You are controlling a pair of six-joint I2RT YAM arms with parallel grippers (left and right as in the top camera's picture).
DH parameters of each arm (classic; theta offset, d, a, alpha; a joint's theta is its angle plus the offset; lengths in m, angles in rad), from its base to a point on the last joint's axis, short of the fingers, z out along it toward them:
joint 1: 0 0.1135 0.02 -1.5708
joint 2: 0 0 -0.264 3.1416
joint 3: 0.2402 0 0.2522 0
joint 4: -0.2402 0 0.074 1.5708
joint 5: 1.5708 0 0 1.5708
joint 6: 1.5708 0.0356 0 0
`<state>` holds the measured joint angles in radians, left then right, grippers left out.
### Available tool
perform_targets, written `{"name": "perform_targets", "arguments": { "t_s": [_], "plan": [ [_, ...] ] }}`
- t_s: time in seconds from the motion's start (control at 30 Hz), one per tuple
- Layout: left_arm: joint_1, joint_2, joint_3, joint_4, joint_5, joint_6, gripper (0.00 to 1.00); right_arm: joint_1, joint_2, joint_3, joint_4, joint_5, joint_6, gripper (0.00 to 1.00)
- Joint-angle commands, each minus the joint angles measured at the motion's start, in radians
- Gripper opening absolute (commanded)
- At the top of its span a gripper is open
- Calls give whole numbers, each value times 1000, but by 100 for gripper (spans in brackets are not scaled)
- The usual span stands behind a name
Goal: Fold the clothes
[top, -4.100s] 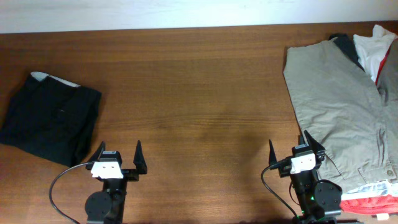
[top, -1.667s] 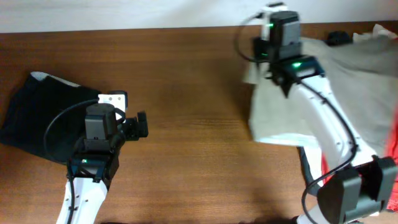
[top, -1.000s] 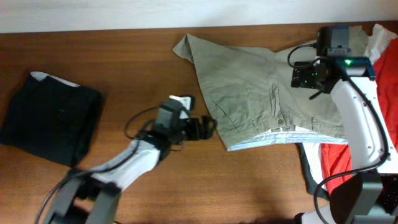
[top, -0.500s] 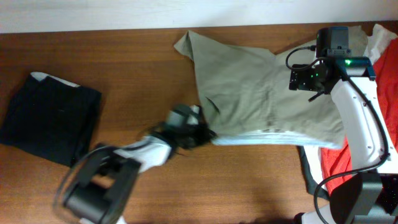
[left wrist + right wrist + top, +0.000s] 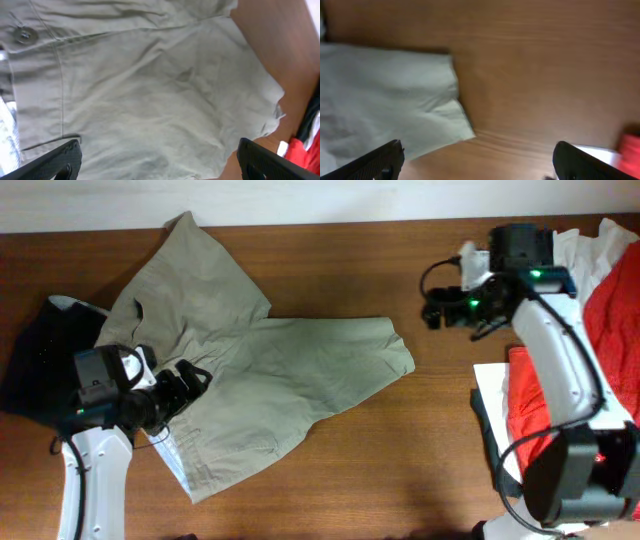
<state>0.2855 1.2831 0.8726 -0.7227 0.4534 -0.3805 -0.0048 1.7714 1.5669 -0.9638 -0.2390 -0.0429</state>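
The khaki shorts (image 5: 260, 370) lie spread across the left and middle of the table, with the pale inner waistband (image 5: 172, 458) at the lower left. My left gripper (image 5: 185, 380) is open just above the waist end; the left wrist view shows the cloth (image 5: 150, 85) and a button (image 5: 25, 34) between its wide-apart fingers (image 5: 160, 160). My right gripper (image 5: 437, 311) is open and empty over bare wood, right of the shorts' leg end (image 5: 385, 100), with its fingers wide apart (image 5: 480, 160). A red garment (image 5: 610, 330) and a white garment (image 5: 590, 250) lie at the right.
A folded black garment (image 5: 40, 365) lies at the far left, its right side overlapped by the shorts. Another dark garment (image 5: 490, 430) lies under the red one at the right edge. The wooden table (image 5: 400, 460) shows bare wood in the middle front.
The shorts were dragged from the right side to the left and middle of the table. My left arm drew back leftward. My right gripper now hangs right of the shorts' leg.
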Motion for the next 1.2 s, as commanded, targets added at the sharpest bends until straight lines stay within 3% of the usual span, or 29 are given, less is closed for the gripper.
{"name": "perform_targets", "arguments": {
  "t_s": [0.0,0.1,0.17,0.3,0.33,0.4,0.5,0.57,0.67,0.7,0.73,0.77,0.9,1.03,1.07,1.1,1.17],
  "plan": [
    [-84,19,-49,-4,-63,19,99,62,77,-8,-55,-22,22,99],
    [-186,84,-96,18,-140,19,99,109,198,-32,-88,-25,21,99],
    [-239,162,-96,41,-140,19,99,145,282,-32,-87,-106,-16,94],
    [-251,213,-96,42,-140,19,99,162,375,-32,-45,-23,26,85],
    [-251,213,-96,42,-140,19,99,162,395,-32,-46,43,53,77],
    [-251,213,-96,41,-140,19,99,162,397,-37,-84,129,74,36],
    [-251,213,-96,32,-140,19,99,161,397,-46,-298,323,212,4],
    [-251,213,-96,32,-140,19,99,161,392,-65,-430,444,343,4],
    [-251,213,-96,34,-140,19,98,161,328,-82,-370,469,357,4],
    [-251,213,-96,39,-140,19,98,162,291,-82,-273,379,246,18],
    [-251,213,-96,52,-140,19,98,161,267,-81,-195,273,178,60],
    [-251,213,-96,59,-140,19,98,161,252,-79,-133,175,138,71],
    [-251,213,-96,71,-140,19,98,162,245,-77,-1,11,44,71],
    [-251,213,-96,83,-140,19,98,162,316,-93,48,13,36,70],
    [-251,213,-96,82,-140,19,98,162,358,-94,44,10,36,50],
    [-251,213,-96,83,-140,19,98,162,362,-94,20,11,35,5],
    [-251,213,-96,82,-140,19,98,155,344,-93,-84,82,59,4]
  ]
}}
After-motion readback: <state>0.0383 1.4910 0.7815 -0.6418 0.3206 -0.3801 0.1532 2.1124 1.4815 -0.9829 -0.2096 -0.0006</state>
